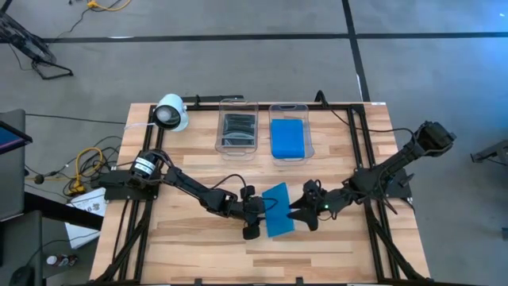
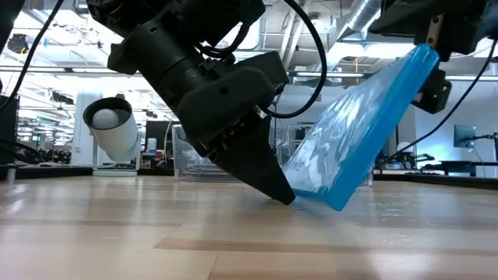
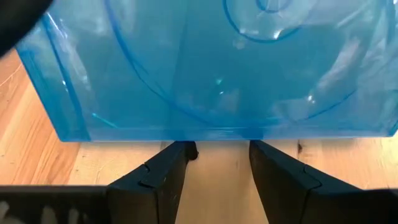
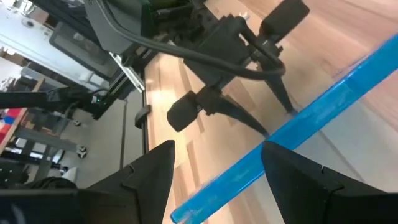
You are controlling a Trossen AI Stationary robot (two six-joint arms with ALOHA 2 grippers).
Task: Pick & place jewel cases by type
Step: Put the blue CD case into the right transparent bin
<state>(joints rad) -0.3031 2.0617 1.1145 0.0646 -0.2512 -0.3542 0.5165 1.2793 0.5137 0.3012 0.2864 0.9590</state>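
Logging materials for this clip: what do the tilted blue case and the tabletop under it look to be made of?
The blue jewel case looks like translucent glossy plastic: light passes through it, glare streaks its face, and a moulded disc ring shows inside in the left wrist view. The table looks like wood, probably butcher-block planks with a smooth satin finish, judging by its lengthwise strips, visible grain and soft sheen.

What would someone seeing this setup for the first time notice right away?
The bright blue jewel case stands out, tilted up on one edge near the table's middle front, between both arms. The left gripper is at its low edge by the wood, and the right gripper straddles the raised edge with open fingers. Behind, two clear tubs sit side by side: the left tub holds dark cases, the right tub blue ones.
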